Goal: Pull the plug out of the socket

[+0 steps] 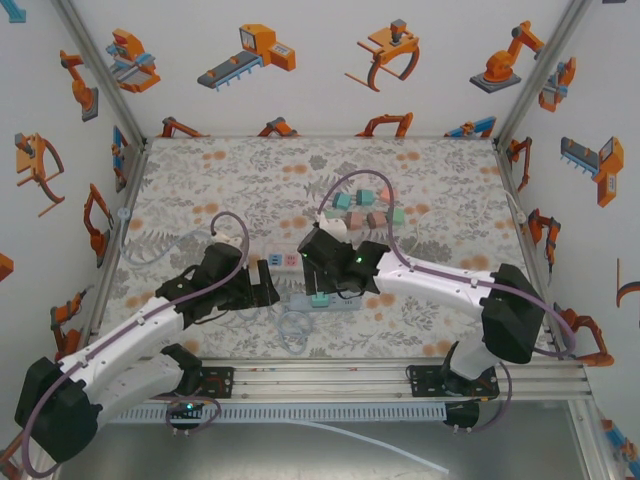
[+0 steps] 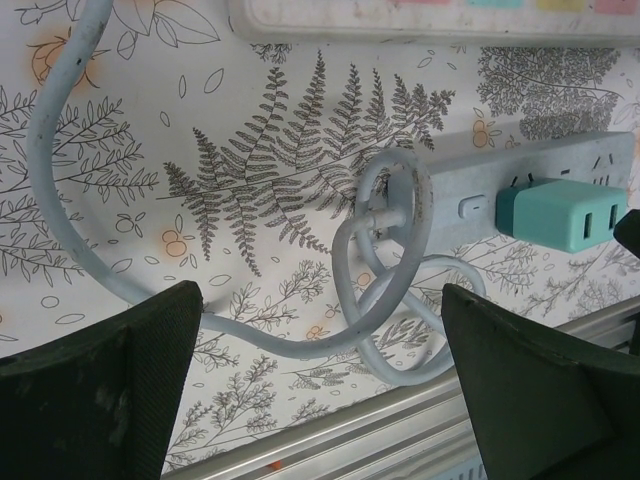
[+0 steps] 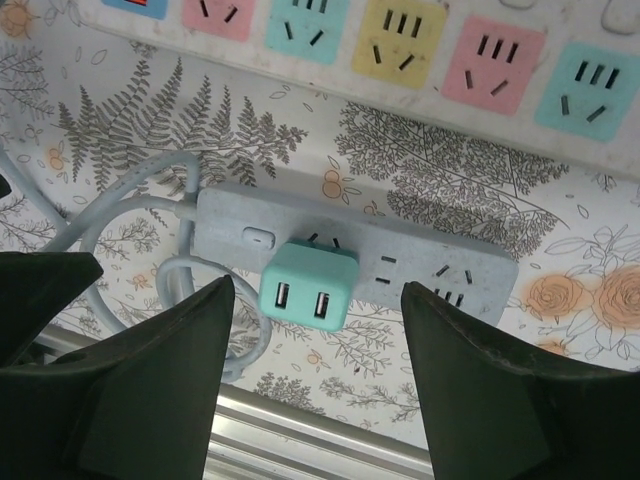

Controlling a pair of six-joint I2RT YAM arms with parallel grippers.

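Top view: pale grey-blue plastic power strip (image 1: 338, 303) lies on the floral-patterned bench (image 1: 200, 180), near the front edge, long axis roughly parallel to that edge. Teal block-shaped plastic plug (image 1: 320, 299) is seated in it towards its left end. Right tool (image 1: 319, 283) hangs directly over the plug; left tool (image 1: 266, 283) sits just left of the strip's cable end. A white strip with coloured sockets (image 1: 280, 261) lies just behind. Left wrist view: left tool (image 2: 320, 400) spread wide and empty, the coiled pale blue cable (image 2: 392, 250) showing between its fingers (image 2: 100, 390). Plug (image 2: 560, 213) at right, standing proud of the grey strip's (image 2: 550, 160) upper face, beside the rocker switch. Right wrist view: plug (image 3: 308, 285) occupies the first socket next to the switch, its two USB slots on the face turned away from the strip (image 3: 400, 260). Strip's long axis runs left to right, dipping slightly rightward. Right tool (image 3: 318, 400) parted, one finger (image 3: 150, 390) on either side of the plug, a visible gap on each side, no contact. White strip (image 3: 350, 40) along the top.
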